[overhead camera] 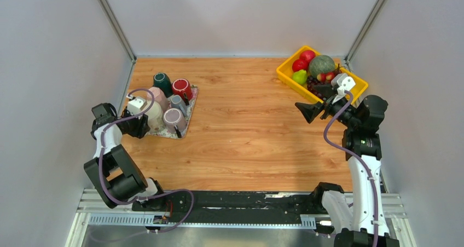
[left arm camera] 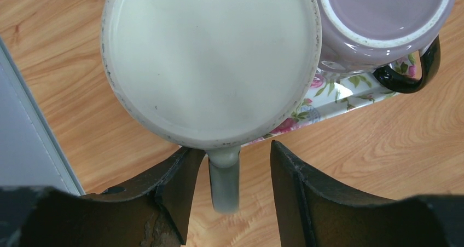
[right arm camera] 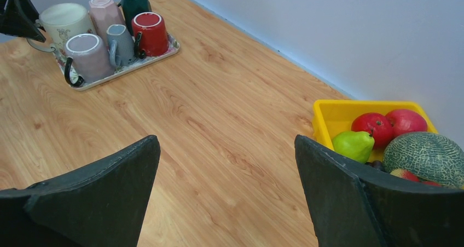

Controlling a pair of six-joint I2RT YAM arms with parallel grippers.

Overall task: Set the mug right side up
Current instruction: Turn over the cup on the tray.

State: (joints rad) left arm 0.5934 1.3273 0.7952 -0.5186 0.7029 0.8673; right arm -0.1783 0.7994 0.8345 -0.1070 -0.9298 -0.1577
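Observation:
A cream mug point(overhead camera: 152, 114) stands upside down at the near left corner of a floral tray point(overhead camera: 191, 102), its flat base point(left arm camera: 210, 61) filling the left wrist view. Its handle point(left arm camera: 225, 181) sticks out over the wood toward my left gripper point(left arm camera: 232, 147). That gripper is open around the handle: the left finger point(left arm camera: 180, 192) lies close beside it and the right finger point(left arm camera: 306, 197) stands clearly apart. My right gripper point(overhead camera: 306, 111) hovers wide open and empty over the right side of the table, near the yellow bin.
Several other mugs sit upside down on the tray: lilac point(overhead camera: 174, 118) against the cream one, grey-blue point(overhead camera: 178, 102), pink point(overhead camera: 159, 96), red point(overhead camera: 181, 87), dark green point(overhead camera: 162, 81). A yellow bin point(overhead camera: 287, 72) of fruit is at the back right. The left wall is close to the left arm.

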